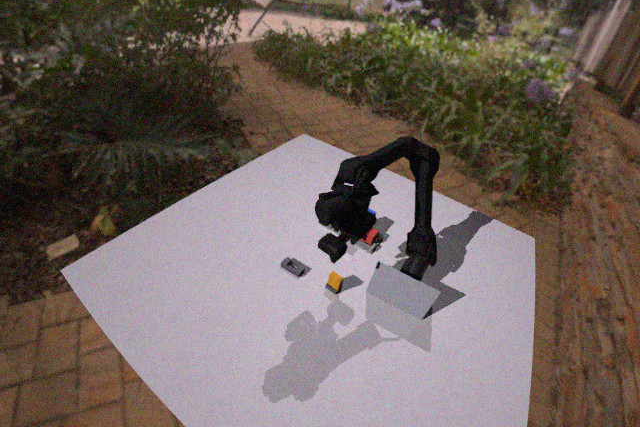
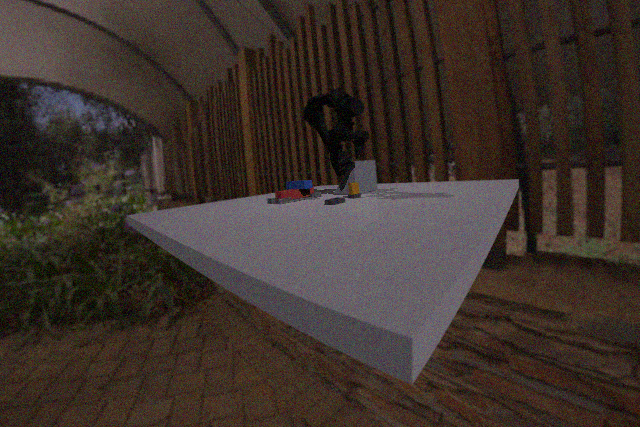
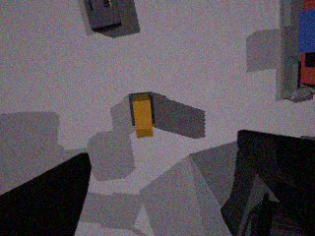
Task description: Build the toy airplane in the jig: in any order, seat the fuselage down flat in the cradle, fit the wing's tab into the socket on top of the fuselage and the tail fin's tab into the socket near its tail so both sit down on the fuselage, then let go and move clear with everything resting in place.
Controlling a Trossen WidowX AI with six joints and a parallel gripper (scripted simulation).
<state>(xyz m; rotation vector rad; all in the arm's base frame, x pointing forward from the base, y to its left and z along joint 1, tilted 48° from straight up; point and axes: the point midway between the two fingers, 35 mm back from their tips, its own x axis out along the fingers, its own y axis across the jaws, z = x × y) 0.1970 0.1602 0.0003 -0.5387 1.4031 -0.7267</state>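
Note:
The orange tail fin (image 1: 334, 280) (image 2: 353, 188) (image 3: 143, 115) stands in a small dark holder on the table, apart from the plane. The red fuselage (image 1: 371, 236) (image 2: 287, 193) (image 3: 308, 76) lies in the grey cradle (image 2: 272, 200) (image 3: 287, 49). The blue wing (image 1: 371, 211) (image 2: 299, 185) (image 3: 307, 31) lies across the top of the fuselage. The arm hides much of them in the top view, and the wrist view cuts them off at its right edge. My gripper (image 1: 352, 245) (image 3: 165, 148) is open and empty, above the table, with the fin between and beyond its fingertips in the wrist view.
A dark grey block (image 1: 296, 264) (image 2: 334, 201) (image 3: 102, 15) with a recess lies near the fin. A pale slanted panel (image 1: 403, 289) (image 2: 364, 175) (image 3: 172, 202) stands by the arm's base, on the other side of the fin.

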